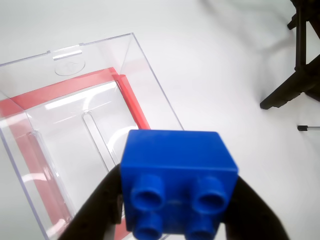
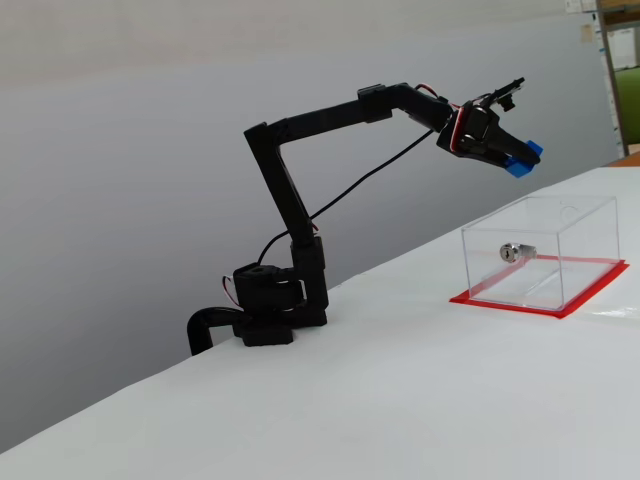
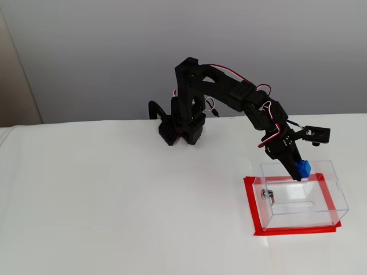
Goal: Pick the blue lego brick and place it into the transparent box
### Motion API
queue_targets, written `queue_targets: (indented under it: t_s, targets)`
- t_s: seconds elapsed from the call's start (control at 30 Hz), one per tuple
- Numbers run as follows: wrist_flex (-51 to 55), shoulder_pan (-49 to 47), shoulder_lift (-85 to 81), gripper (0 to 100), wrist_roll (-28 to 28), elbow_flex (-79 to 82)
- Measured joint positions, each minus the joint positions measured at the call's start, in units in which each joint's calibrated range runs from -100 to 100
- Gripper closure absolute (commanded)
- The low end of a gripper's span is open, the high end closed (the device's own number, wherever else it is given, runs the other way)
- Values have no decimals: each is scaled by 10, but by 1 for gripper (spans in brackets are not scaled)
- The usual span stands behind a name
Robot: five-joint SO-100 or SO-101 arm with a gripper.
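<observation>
My gripper [image 1: 176, 200] is shut on the blue lego brick [image 1: 177, 172], studs facing the wrist camera. It hangs in the air above the transparent box [image 1: 75, 125], near the box's right wall in the wrist view. In both fixed views the gripper [image 2: 512, 157] [image 3: 297, 169] holds the brick [image 2: 524, 158] [image 3: 301, 168] well above the open top of the box [image 2: 560, 235] [image 3: 312, 206], which stands on a red-edged base [image 2: 500, 300] [image 3: 250, 203]. A silver lock cylinder [image 2: 511, 252] [image 3: 267, 195] sits in one wall. The box looks empty.
The box stands on a white table [image 2: 350, 400]. A black stand's legs [image 1: 295, 80] rest on the table at the right of the wrist view. The arm's base [image 3: 182, 127] is clamped at the table's far edge.
</observation>
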Motion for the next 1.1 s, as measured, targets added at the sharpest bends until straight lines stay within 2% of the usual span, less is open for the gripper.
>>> queue_targets:
  t_s: [0.43, 0.73, 1.1]
  targets:
    - [0, -1, 28, 91, -33, -18]
    - [0, -1, 28, 69, -34, -19]
    - [0, -1, 28, 69, -34, -19]
